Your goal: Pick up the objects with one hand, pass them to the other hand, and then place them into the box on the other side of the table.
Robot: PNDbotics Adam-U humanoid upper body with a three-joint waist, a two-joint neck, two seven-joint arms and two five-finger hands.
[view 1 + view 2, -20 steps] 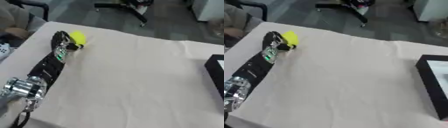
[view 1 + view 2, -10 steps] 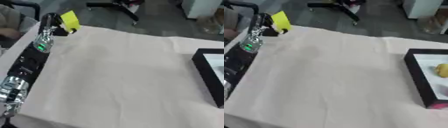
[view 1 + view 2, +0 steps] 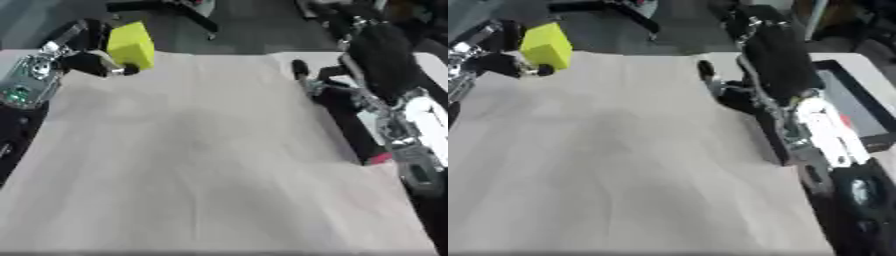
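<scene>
1. Up at the far left of the table, the left hand holds a yellow block lifted clear of the cloth, with fingers and thumb curled round its lower left side and its upper and right faces left bare.
2. Over on the right, the right hand reaches in across the table with one dark finger standing up; the rest of its fingers are a blur, so I cannot tell whether they are spread or curled. It is well apart from the block, with bare cloth between them.
3. The black box lies at the right edge behind the right arm, partly hidden by it, with something small and red showing inside.
4. The block looks like a stiff, flat-faced solid, probably light for its bulk. Its faces look smooth, so it could slip or twist if caught by a corner.
5. For the pass, the better hold would be across two opposite flat faces on the free right and upper part, thumb on one side and fingers on the other, away from the left hand's fingers.
6. My judgement is that the handover has not yet begun; the two hands have to meet first.
</scene>
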